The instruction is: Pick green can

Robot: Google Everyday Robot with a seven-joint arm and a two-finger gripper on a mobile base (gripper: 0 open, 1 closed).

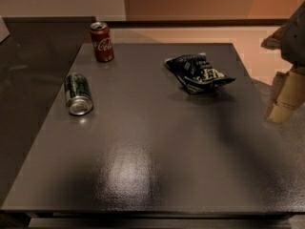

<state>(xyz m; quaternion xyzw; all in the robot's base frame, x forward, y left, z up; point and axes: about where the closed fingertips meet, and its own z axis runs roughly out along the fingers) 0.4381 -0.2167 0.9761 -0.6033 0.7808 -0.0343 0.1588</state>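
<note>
Dark table (157,142) with the gripper (286,98) poised off its right edge, well apart from every object; it is fully open. A crumpled snack bag (198,74) lies right of centre, and the green can (78,93) lies on its side near the left edge, with the red can (102,42) upright behind it. The step in hand is judged to be the approach: the next move calls for a reach leftward across the table, past the bag, and a grasp suited to a can that may roll.

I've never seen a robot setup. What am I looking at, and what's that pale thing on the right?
One camera looks down on a dark table. The pale shape at the right edge is the robot's gripper, its grasping part, off beside the table and touching nothing. On the table lie a green can on its side at the left, a red cola can upright behind it, and a dark snack bag farther right. The robot is meant to pick the green can.
</note>
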